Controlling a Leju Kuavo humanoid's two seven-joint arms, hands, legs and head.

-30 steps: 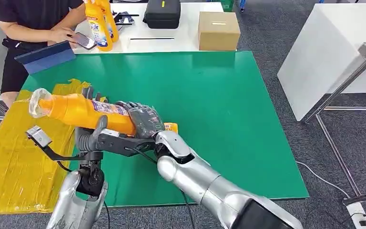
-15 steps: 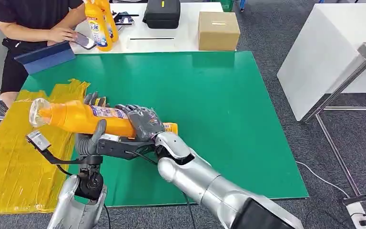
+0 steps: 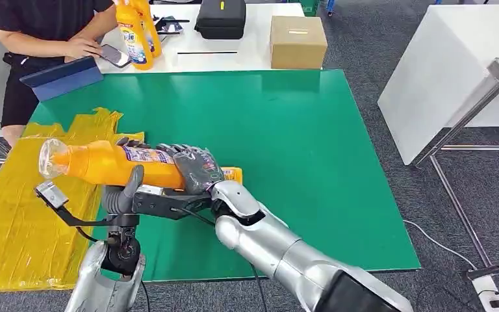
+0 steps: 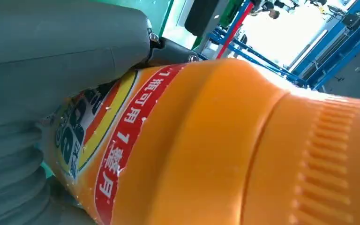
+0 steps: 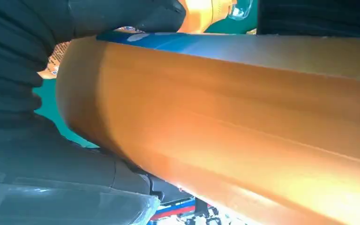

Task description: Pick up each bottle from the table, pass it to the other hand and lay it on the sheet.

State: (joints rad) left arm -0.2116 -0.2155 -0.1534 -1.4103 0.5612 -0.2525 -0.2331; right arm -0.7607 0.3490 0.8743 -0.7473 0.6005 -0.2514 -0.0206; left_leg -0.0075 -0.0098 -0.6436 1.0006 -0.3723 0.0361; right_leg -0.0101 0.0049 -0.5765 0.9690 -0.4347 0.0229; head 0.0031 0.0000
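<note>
1. Bottle: an orange plastic bottle with a clear cap lay on its side in the air, above the near left part of the green table, cap end pointing out over the yellow sheet.
2. Both robot hands met on this bottle. From the head view, the left hand came up beneath its middle, grey thumb raised against the near side and dark fingertips showing over the far side, so it gripped the bottle.
3. Left wrist view: the orange bottle with its red and yellow label lay close against the grey thumb of the left hand.
4. The right hand wrapped the base end of the bottle, its dark fingers curled over the top, holding it too. Right wrist view: the bottle's orange body crossed the frame, with the right hand around it.
5. The yellow sheet lay crinkled over the table's left edge, just below the bottle's cap end.
6. Farther off, on a white table behind the green one, stood two more orange bottles, a black case and a cardboard box.
7. A person in a dark top stood at the far left, holding a phone beside those bottles.
</note>
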